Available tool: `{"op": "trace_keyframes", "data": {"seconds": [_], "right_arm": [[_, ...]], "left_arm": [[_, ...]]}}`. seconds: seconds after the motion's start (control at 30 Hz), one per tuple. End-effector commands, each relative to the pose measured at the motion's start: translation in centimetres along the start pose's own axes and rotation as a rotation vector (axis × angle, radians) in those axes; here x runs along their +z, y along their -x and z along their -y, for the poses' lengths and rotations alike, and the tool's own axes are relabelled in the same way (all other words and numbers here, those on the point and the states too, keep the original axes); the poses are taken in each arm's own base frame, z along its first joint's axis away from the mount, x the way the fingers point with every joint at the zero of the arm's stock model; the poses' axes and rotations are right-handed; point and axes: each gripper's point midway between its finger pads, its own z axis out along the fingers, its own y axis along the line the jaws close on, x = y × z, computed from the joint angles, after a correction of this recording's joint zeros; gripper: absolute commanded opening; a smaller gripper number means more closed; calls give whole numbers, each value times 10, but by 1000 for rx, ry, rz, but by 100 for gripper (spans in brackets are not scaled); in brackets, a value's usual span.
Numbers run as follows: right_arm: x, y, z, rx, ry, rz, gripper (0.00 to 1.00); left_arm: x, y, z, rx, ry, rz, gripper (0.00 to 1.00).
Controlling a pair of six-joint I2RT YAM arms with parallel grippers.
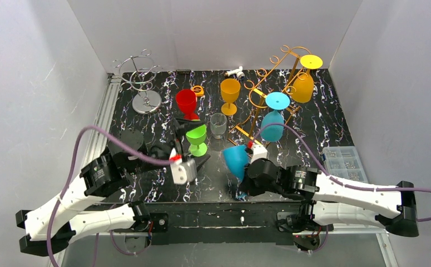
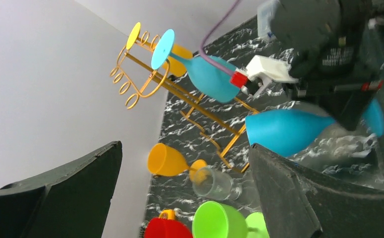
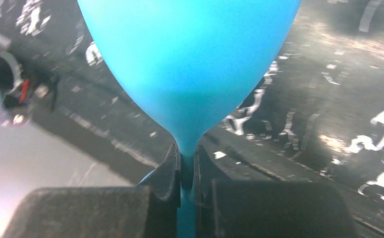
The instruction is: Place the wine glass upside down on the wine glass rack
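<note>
**Blue glass gripped by its stem, near the table's front edge**

A black marbled table (image 1: 163, 119) sits between plain white walls. My right gripper (image 3: 186, 166) has its two fingers pinched on the thin stem of the blue wine glass (image 3: 190, 64), just under the bowl. The glass is mouth up and leans far over. I cannot tell whether its foot touches the table. It is in front of the gold rack (image 1: 263, 94) and apart from it. The rack stands at the far right and already carries another blue glass (image 1: 272, 125) and a yellow glass (image 1: 303, 86), both hung upside down. My left gripper (image 2: 186, 148) is spread wide and holds nothing, high above the green glass (image 1: 196, 136).
</note>
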Motion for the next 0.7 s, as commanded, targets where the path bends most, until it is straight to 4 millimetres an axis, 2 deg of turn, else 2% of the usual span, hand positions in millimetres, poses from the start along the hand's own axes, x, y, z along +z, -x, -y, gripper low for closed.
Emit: {"op": "trace_keyframes", "data": {"seconds": [0.0,0.07,0.17,0.33,0.47,0.6,0.67], "right_arm": [[-30,3,-75,-138,302,-111,1],[-39,-2,-90,-179,357,-153,1],[-62,3,-116,-254,452,-189,1],[-98,5,-142,-376,550,-260,3],[-121,4,-146,-468,553,-296,3],[-136,8,-140,-530,560,-289,4],[-143,11,-145,-553,597,-281,4]], "left_arm": [[-6,-15,12,342,-14,23,99],[-9,-14,8,414,-23,8,99],[-14,-7,-1,456,-32,-3,99],[-30,-10,1,498,-135,-37,99],[-51,0,14,472,-248,-23,95],[-77,11,23,443,-338,-31,97],[-91,14,34,480,-395,-16,98]]}}
